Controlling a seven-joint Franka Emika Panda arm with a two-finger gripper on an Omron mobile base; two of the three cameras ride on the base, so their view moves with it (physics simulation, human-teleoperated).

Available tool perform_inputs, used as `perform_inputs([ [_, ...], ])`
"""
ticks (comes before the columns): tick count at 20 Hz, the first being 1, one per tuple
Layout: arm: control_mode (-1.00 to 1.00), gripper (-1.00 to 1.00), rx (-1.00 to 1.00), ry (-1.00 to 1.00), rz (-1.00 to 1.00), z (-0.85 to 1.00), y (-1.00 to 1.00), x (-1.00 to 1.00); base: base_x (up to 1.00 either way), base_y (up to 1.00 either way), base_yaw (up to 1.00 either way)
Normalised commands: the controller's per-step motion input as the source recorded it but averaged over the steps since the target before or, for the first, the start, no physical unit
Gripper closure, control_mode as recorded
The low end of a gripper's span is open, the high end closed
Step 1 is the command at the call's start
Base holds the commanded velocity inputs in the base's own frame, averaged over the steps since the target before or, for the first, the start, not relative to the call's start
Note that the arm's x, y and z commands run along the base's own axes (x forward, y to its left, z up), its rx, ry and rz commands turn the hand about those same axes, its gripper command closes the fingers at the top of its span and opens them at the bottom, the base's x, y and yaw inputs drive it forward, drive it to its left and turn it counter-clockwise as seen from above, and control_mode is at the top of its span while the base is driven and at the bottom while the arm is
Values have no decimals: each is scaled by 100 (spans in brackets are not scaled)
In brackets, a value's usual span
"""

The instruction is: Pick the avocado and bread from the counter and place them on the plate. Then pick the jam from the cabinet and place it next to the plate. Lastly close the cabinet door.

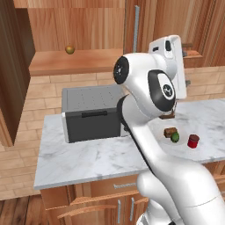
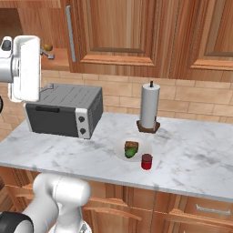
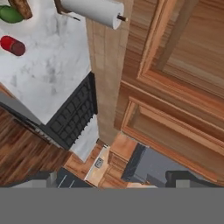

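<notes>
Gripper [image 3: 113,180] fingers spread wide and empty, raised left and well apart from jam [image 2: 146,161] beside plate [image 2: 119,151], cabinet [image 1: 70,61] open

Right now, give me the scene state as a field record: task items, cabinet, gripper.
avocado: on the plate, beside the bread
bread: on the plate
jam: upright on the counter, next to the plate
cabinet: door open, shelf visible
round fruit: on the cabinet shelf
gripper: open, holding nothing, raised in front of the wall cabinets
toaster oven: on the counter, left of the plate
paper towel roll: upright behind the plate
</notes>
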Motion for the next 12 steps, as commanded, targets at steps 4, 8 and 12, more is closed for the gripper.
perform_inputs([
  [4, -100, -100, -9, 4, -1, -11, 28, -23, 0, 0, 0],
  [8, -100, -100, -10, 4, 0, -18, 30, -17, 0, 0, 0],
  [12, -100, -100, -10, 5, 0, -17, 27, -12, 0, 0, 0],
])
